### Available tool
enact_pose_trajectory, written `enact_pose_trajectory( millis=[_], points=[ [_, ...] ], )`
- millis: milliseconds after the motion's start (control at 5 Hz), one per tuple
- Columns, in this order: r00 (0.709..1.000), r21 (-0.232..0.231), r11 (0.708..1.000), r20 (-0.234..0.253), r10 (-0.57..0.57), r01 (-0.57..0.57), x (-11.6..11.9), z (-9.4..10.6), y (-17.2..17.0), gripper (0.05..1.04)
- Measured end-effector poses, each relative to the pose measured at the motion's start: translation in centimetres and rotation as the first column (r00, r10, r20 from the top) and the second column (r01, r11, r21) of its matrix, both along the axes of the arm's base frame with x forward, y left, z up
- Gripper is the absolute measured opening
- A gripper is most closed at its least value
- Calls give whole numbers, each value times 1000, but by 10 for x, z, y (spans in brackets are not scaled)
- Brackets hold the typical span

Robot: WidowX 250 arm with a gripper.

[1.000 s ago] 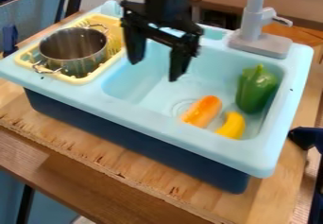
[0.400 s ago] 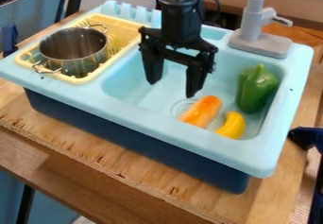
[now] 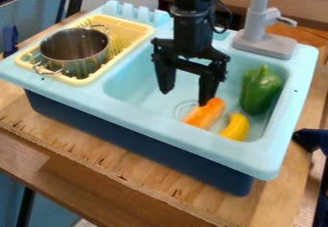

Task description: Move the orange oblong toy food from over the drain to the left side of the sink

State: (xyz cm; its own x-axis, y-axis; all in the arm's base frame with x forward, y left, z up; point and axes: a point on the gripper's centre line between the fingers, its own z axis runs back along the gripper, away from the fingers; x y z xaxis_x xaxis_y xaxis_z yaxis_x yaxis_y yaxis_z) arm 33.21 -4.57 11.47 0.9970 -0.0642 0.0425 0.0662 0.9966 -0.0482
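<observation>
Jaws wide apart, the gripper [image 3: 186, 98] hangs over the sink [image 3: 147, 120], near an orange sausage-shaped toy [image 3: 204, 115] lying lengthwise from lower left to upper right.

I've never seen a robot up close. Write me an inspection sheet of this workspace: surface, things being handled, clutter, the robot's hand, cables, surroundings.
Surface: light blue toy sink on a wooden board.
Things nearest the hand: orange elongated toy and yellow curved toy lie in the basin, with a green pepper beyond.
Clutter: metal pot in the yellow rack.
Hand: open above the basin, nothing between its fingers; one fingertip overlaps the orange toy in view, contact unclear.
Cables: black cable loops beside the arm.
Surroundings: grey faucet behind the basin; dark blue object at the picture's right edge.
</observation>
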Motion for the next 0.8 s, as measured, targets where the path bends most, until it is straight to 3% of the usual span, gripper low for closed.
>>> enact_pose_trajectory(
  millis=[400,600,800],
  points=[
    [1000,-38,999,-24,-1,0,8,-23,-14,1001],
    [999,-30,999,-42,-14,13,10,-30,-21,955],
    [998,-34,999,-63,-24,22,10,-40,-21,679]
  ],
)
